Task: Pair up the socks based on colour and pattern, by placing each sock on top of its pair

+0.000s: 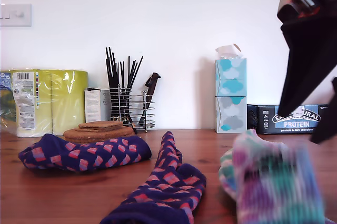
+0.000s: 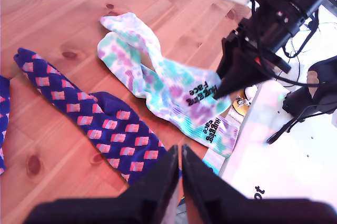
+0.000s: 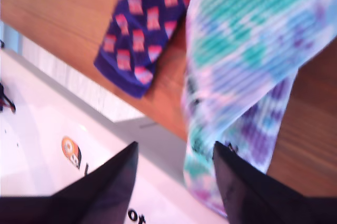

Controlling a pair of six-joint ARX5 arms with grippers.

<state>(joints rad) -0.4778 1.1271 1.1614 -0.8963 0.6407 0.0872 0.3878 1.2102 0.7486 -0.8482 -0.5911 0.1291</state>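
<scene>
Spread wide, my second gripper (image 3: 174,182) hovers over 2 stacked tie-dye socks (image 2: 158,77); closing carelessly could drag both apart.

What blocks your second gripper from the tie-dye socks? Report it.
Nothing visible. My second gripper hangs open just above the tie-dye socks at their cuff end, with only air between. The navy sock lies beside them, not across them.

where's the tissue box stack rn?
In the exterior view, the tissue box stack stands against the back wall, right of centre, between the wire utensil holder and the protein bar box.
</scene>
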